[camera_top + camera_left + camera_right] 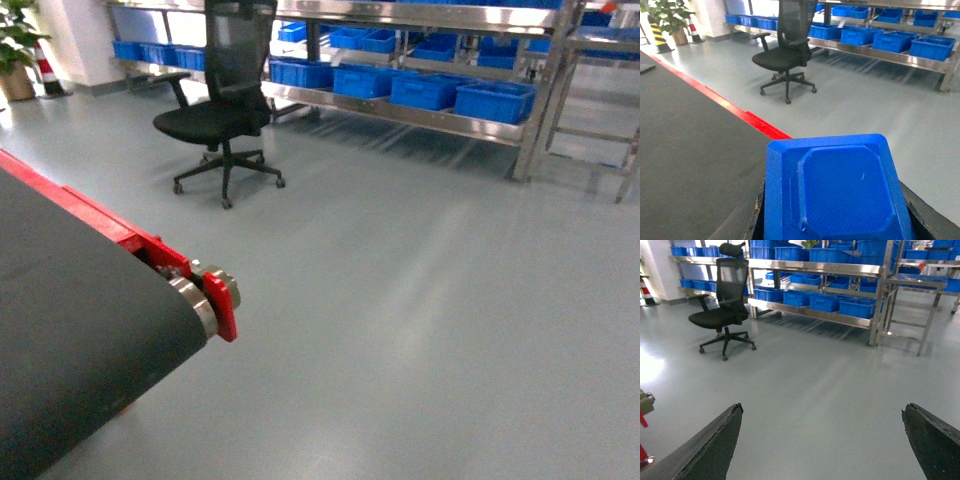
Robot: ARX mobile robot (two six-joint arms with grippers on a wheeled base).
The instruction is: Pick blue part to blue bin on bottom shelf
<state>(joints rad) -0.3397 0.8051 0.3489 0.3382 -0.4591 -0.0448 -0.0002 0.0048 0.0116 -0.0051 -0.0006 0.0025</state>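
My left gripper is shut on the blue part, a flat block with a raised octagonal face that fills the lower left wrist view; dark fingers show at its sides. It hangs over the edge of the black belt. My right gripper stands open over bare floor, holding nothing. Neither gripper shows in the head view. Far across the floor, the bottom shelf of a steel rack carries several blue bins; these blue bins appear in the right wrist view too.
A black conveyor belt with a red frame and end roller fills the lower left. A black office chair stands between me and the rack. A steel step frame is at right, a potted plant far left.
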